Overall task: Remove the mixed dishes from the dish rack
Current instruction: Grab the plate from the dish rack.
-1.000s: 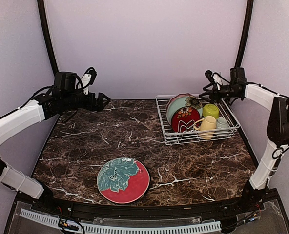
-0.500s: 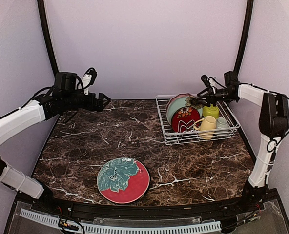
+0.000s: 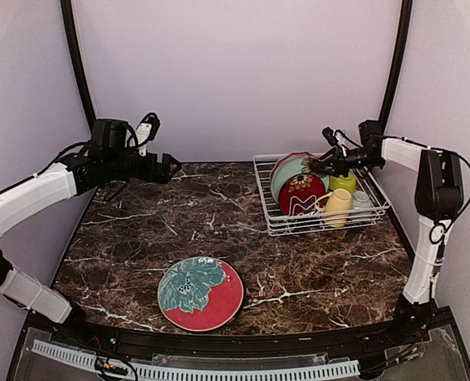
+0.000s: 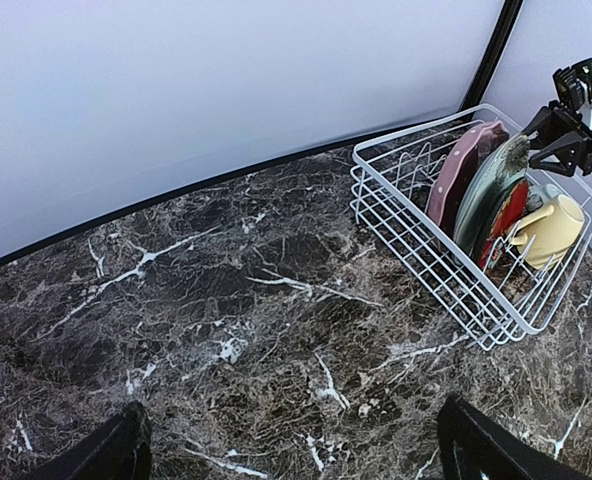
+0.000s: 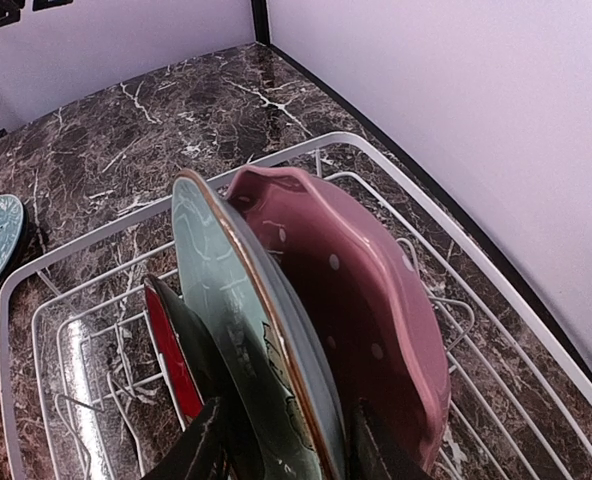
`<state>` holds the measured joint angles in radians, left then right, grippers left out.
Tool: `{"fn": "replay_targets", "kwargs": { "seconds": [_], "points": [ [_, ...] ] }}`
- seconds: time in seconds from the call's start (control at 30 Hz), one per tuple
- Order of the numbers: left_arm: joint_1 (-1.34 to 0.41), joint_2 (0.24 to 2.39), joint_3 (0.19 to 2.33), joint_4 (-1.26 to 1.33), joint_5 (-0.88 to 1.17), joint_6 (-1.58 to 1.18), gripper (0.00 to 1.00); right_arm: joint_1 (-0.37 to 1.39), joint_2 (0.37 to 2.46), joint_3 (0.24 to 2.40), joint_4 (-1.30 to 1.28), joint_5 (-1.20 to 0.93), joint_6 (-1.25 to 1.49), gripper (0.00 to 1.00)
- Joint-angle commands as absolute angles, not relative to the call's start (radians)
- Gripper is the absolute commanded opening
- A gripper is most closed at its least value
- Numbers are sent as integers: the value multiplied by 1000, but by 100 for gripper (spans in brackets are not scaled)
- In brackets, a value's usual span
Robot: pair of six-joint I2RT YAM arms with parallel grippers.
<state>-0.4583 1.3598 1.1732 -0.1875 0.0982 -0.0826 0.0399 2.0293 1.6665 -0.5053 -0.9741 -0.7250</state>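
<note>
The white wire dish rack (image 3: 267,203) stands at the back right. It holds a pink scalloped plate (image 5: 366,290), a pale teal plate (image 5: 226,270), a red floral plate (image 3: 301,193), a pale yellow mug (image 3: 337,206), a lime-green bowl (image 3: 344,181) and a pale blue cup (image 3: 361,202). My right gripper (image 3: 314,167) is over the rack, open, one finger on each side of the teal plate's top edge (image 5: 288,455). A red plate with a teal flower (image 3: 201,293) lies flat near the front. My left gripper (image 3: 171,165) is open and empty at the back left. No black-rimmed cream plate shows.
The rack (image 4: 416,250) and mug (image 4: 551,230) also show in the left wrist view, far to the right of my left gripper (image 4: 291,455). Bare marble table (image 3: 219,214) lies between rack and left arm. Walls close in behind and on both sides.
My right gripper has moved left from the rack's back right corner to the standing plates and now straddles the teal plate. The left arm has barely moved.
</note>
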Motion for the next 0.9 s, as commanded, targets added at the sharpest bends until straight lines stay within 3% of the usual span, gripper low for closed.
{"fn": "replay_targets", "kwargs": {
  "seconds": [0.0,0.43,0.67,0.87],
  "points": [
    [-459,1365,1157,-175,118,-84,99,51,2080,1714,-578,-1006,-770,39],
    [-459,1375,1156,-172,120,-86,99,75,2158,1796,-669,-1028,-807,26],
    [-459,1371,1156,-172,123,-86,99,75,2047,1700,-553,-992,-754,35],
    [-459,1366,1158,-171,138,-94,99,74,2011,1682,-567,-1016,-768,24]
  ]
}}
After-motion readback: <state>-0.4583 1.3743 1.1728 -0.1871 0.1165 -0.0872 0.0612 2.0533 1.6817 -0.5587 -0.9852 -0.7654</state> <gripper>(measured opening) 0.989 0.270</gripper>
